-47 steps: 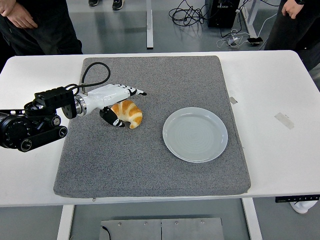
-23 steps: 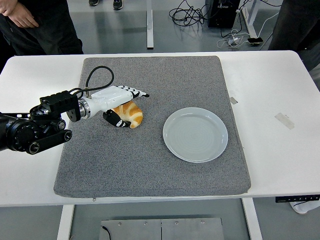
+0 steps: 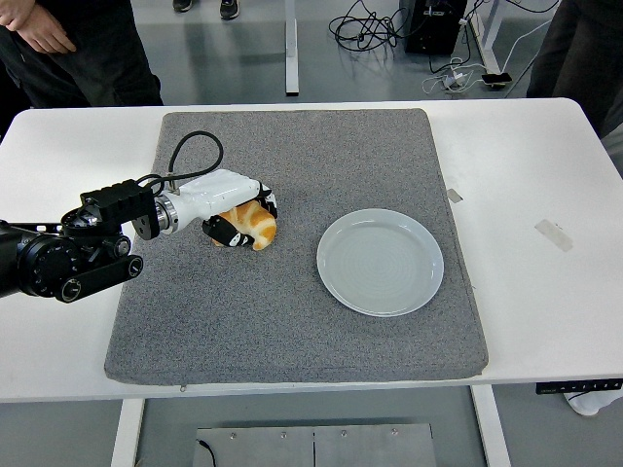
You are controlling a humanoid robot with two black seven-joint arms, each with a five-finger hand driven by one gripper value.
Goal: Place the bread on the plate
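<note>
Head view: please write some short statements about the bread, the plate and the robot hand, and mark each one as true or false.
1. The left hand has its fingers curled around the bread. True.
2. The bread already lies on the plate. False: it is on the grey mat, to the left of the plate and apart from it.
3. The plate holds nothing. True.
4. The right hand reaches toward the plate. False: no right hand is in view.
5. The plate stands on the bare white table. False: it stands on the grey mat.
</note>
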